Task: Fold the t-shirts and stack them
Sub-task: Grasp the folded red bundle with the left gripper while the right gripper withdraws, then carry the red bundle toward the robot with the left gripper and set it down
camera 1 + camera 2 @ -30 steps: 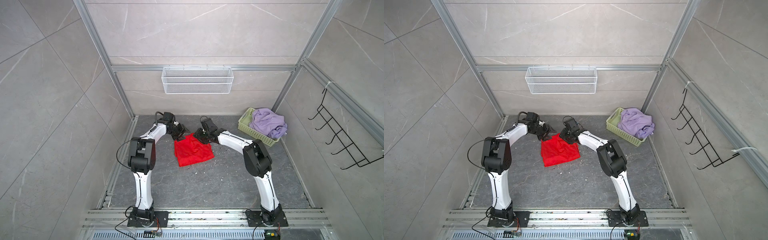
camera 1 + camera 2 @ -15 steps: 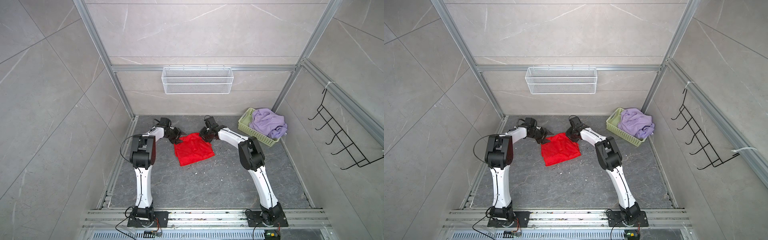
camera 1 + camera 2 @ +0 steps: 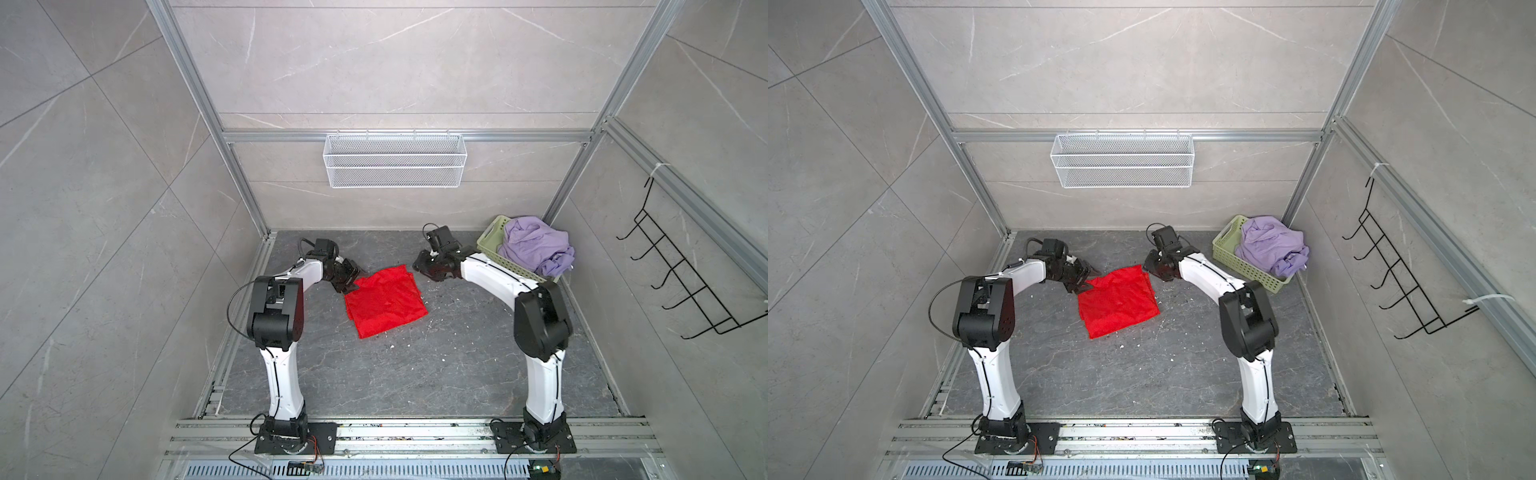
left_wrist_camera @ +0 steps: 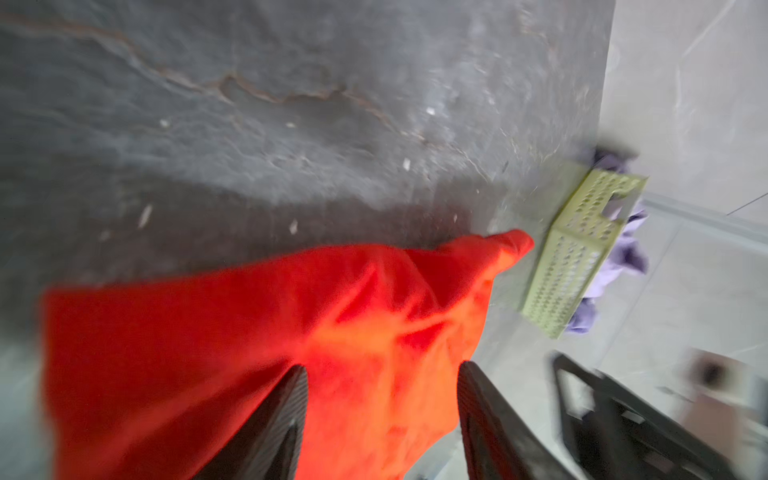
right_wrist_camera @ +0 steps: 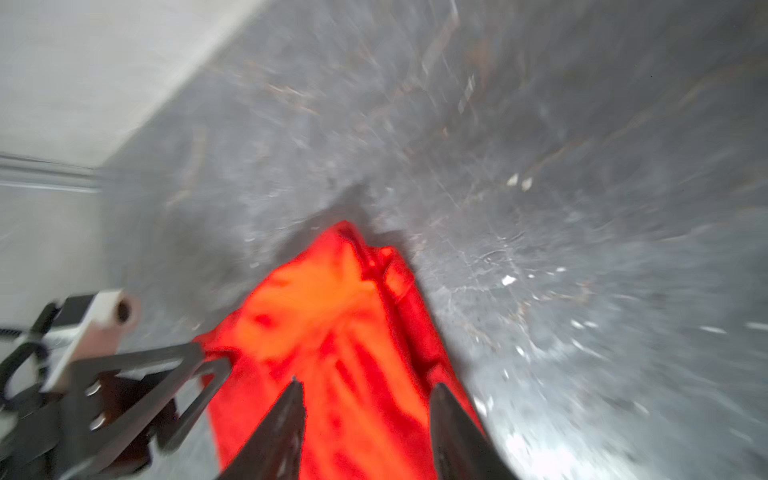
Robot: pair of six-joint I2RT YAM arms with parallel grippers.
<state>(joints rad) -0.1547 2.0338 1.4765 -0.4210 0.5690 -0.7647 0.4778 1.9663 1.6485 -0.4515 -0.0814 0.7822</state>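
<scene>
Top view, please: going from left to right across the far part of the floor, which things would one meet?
left gripper → red t-shirt → right gripper → green basket with the lilac t-shirt in it

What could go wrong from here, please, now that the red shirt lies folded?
1. The left claw and right claw stand open by the rumpled far corners of the red shirt; either could snag cloth and spoil the fold.
2. The lilac shirt spills over the basket rim, so lifting it may drag the basket.
</scene>
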